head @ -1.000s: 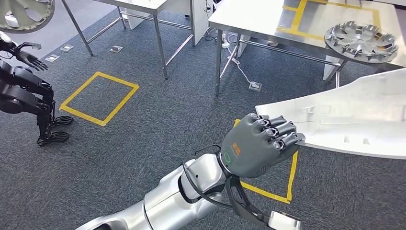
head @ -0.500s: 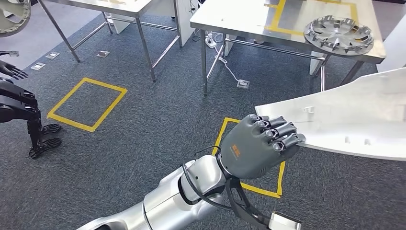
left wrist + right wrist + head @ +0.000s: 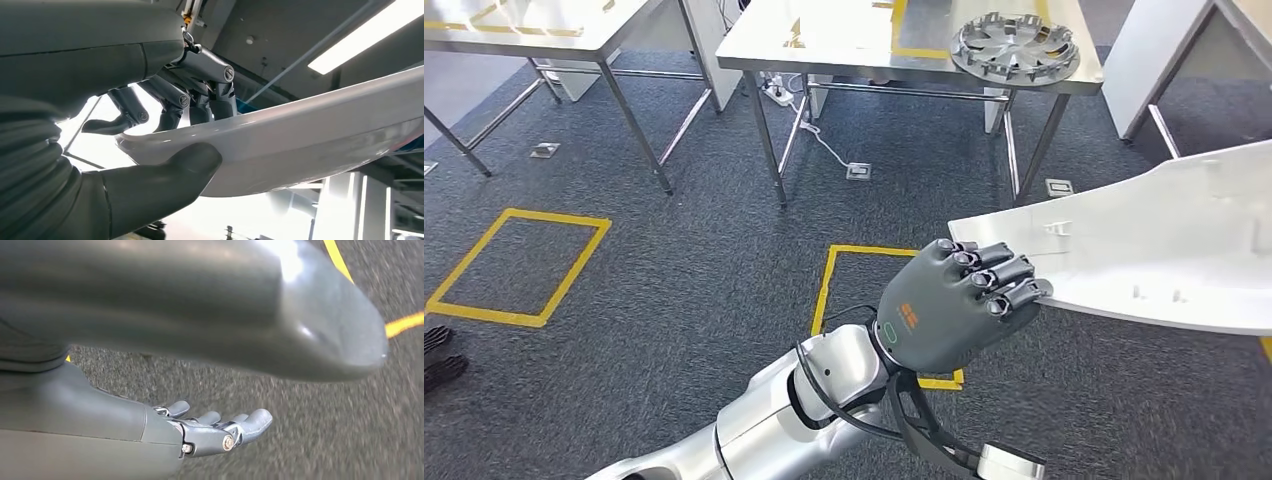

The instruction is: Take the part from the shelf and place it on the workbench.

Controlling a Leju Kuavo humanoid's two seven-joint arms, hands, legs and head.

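Note:
My left hand [image 3: 954,305] grips the near end of a long white curved panel [image 3: 1154,250], fingers curled over its top edge. In the left wrist view the thumb [image 3: 165,175] presses under the panel [image 3: 310,135] and the fingers clamp it from above. The panel runs off the right side of the head view, above the carpet. A steel workbench [image 3: 844,40] stands ahead, marked with yellow tape. My right hand [image 3: 125,425] hangs over the carpet with fingers and thumb apart, holding nothing.
A round silver finned disc [image 3: 1014,45] lies on the workbench's right end. A second steel table [image 3: 524,25] stands at the left. Yellow tape squares [image 3: 829,285] mark the grey carpet. A white unit [image 3: 1164,50] stands at the far right.
The whole picture has shifted: the camera has turned, so the workbench now lies straight ahead and the dark robot at the left is almost out of view. My left hand still grips the panel.

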